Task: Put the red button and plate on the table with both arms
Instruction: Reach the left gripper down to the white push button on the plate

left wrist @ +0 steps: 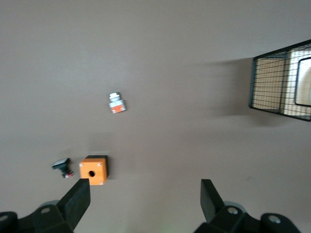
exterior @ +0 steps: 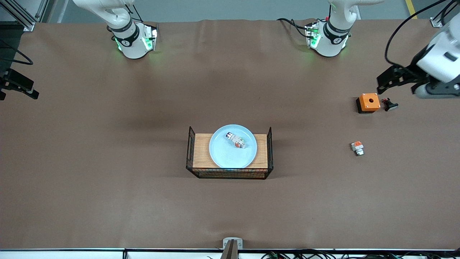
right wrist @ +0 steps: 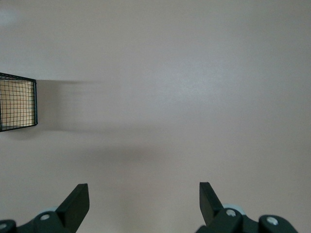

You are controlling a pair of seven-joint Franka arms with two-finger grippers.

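Note:
The pale light-blue plate (exterior: 226,154) sits on a wood-topped black wire rack (exterior: 230,173) in the middle of the brown table (exterior: 107,162). The red button (exterior: 236,140) lies on the plate, a small white-grey part with an orange-red patch. My left gripper (exterior: 384,84) hangs open and empty over the left arm's end of the table; its fingers (left wrist: 77,199) stand wide apart. My right gripper (exterior: 21,88) is at the right arm's end, mostly out of the front view. It shows open and empty over bare table in the right wrist view (right wrist: 143,196).
An orange box (exterior: 369,102) with a hole in its top and a black push-button (exterior: 390,105) lie under my left gripper. A short orange-topped white part (exterior: 357,148) lies nearer the front camera. All three show in the left wrist view: box (left wrist: 94,170), push-button (left wrist: 63,167), white part (left wrist: 117,103).

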